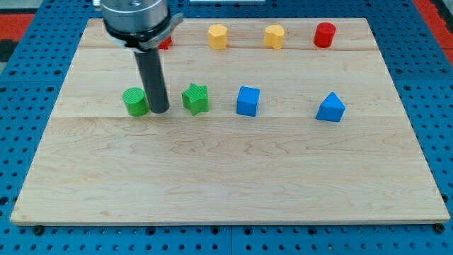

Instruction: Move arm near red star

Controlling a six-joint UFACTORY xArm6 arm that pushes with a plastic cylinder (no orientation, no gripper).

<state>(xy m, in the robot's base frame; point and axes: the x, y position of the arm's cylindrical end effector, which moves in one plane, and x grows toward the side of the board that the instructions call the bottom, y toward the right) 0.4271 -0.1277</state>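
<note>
My tip point(159, 111) rests on the board just right of a green cylinder point(135, 102), almost touching it, and left of a green star point(196, 98). A red block point(165, 42) shows only as a sliver behind the rod's mount at the view's top left; its shape is hidden. It lies well above my tip in the view.
A blue cube point(248, 100) and a blue triangular block point(330, 108) sit in the middle row to the right. Two yellow blocks point(218, 35) point(274, 36) and a red cylinder point(324, 35) line the top edge. The wooden board point(226, 177) lies on a blue pegboard.
</note>
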